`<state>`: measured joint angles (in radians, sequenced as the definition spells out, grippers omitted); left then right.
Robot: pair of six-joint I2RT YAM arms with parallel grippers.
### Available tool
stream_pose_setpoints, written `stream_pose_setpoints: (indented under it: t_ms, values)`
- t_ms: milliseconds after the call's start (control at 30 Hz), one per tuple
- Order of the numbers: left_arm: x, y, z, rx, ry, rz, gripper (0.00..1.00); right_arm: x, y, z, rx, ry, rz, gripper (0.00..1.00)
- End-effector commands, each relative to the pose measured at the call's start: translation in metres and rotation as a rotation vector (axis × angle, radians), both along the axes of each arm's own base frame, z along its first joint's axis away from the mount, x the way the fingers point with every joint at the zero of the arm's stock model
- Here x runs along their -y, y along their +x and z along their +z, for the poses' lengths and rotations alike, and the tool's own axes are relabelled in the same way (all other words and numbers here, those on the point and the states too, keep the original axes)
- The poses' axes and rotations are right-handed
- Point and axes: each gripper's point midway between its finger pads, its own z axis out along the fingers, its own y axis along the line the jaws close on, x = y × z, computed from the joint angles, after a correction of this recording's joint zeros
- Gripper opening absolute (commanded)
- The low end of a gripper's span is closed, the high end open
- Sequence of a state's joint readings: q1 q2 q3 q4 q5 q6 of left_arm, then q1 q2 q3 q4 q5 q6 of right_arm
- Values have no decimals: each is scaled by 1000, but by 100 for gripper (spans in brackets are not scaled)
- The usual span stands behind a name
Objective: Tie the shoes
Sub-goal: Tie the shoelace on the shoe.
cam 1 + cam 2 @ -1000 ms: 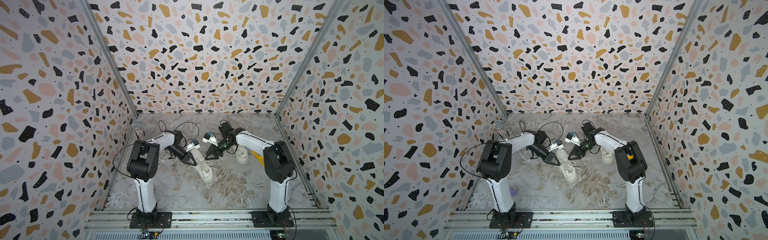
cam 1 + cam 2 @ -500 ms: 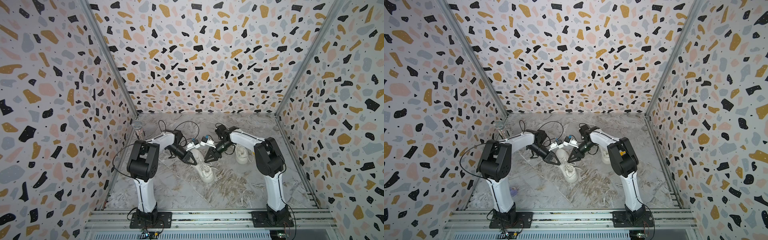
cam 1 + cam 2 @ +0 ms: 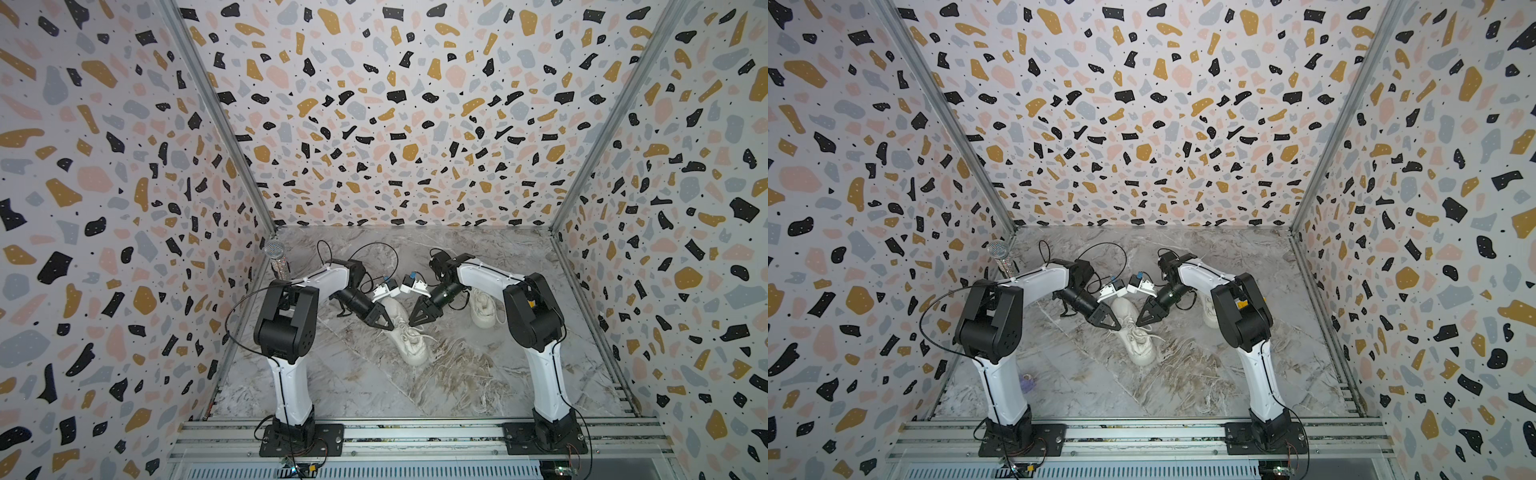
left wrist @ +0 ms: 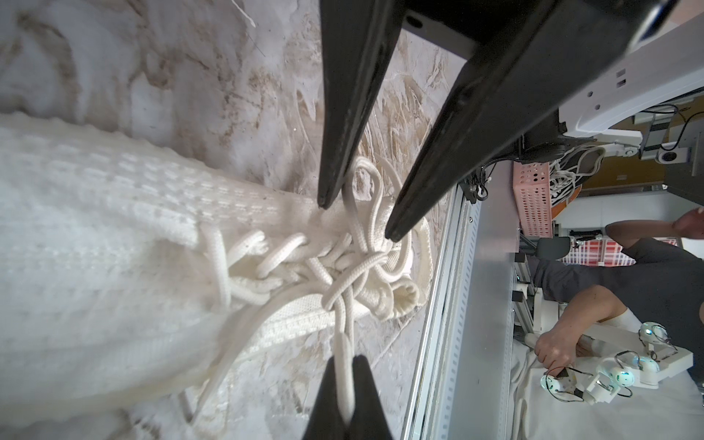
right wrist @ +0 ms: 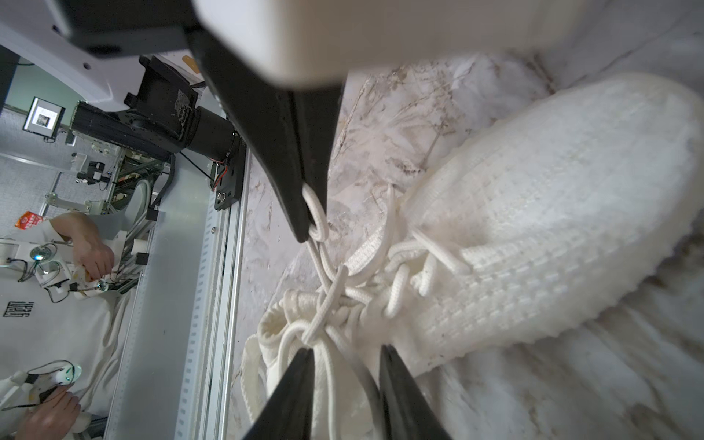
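- Shoes, counted: two, both cream knit with white laces. The centre shoe [image 3: 409,340] lies on the marbled floor [image 3: 365,395] between the arms. The second shoe [image 3: 482,307] sits farther back, partly behind the right arm.
- Grippers: two. The left gripper [image 3: 386,326] and the right gripper [image 3: 415,322] point their tips at each other over the centre shoe's laced part.
- Other things: one glittery microphone [image 3: 275,257] stands against the left wall, and one small purple object [image 3: 1027,382] lies on the floor.
- The purple object shows in a top view only, just behind the left arm's upright link. Neither wrist view shows it.
- Both top views are too small to show the jaws, so the wrist views settle that.
- In the left wrist view the left jaws are pressed together on a lace loop [image 4: 344,365] (a doubled strand). It runs taut from the tips to the crossing at the shoe's throat.
- In the right wrist view the right gripper's fingers [image 5: 398,381] stand apart. Loose lace strands and the shoe's collar lie in the gap, and nothing is clamped.
- The lace crossing lies between the two sets of tips. The left jaws hold their strand off to one side of the shoe, and the right jaws straddle the strands on the opposite side.
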<state>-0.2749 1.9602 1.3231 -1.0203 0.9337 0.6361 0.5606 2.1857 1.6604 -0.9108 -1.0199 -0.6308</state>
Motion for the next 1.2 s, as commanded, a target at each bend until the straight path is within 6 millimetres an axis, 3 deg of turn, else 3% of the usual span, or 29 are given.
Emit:
stream_pose_setpoints:
  t_ms: [0,200,400,800,1167]
  values:
    - [-3,-2,2,-21,-2,-2,0,-4,1,11,8,15,10,24]
    - [-3,-3,2,-21,-2,-2,0,-4,0,10,4,13,10,17]
    - [-4,-4,1,-22,0,-1,0,-3,1,13,11,-3,-1,0]
    - [-11,-17,-4,-39,46,-22,0,12,9,6,28,-173,-126,0]
    - [-9,-14,4,-37,23,-8,0,27,9,3,65,-269,-183,0]
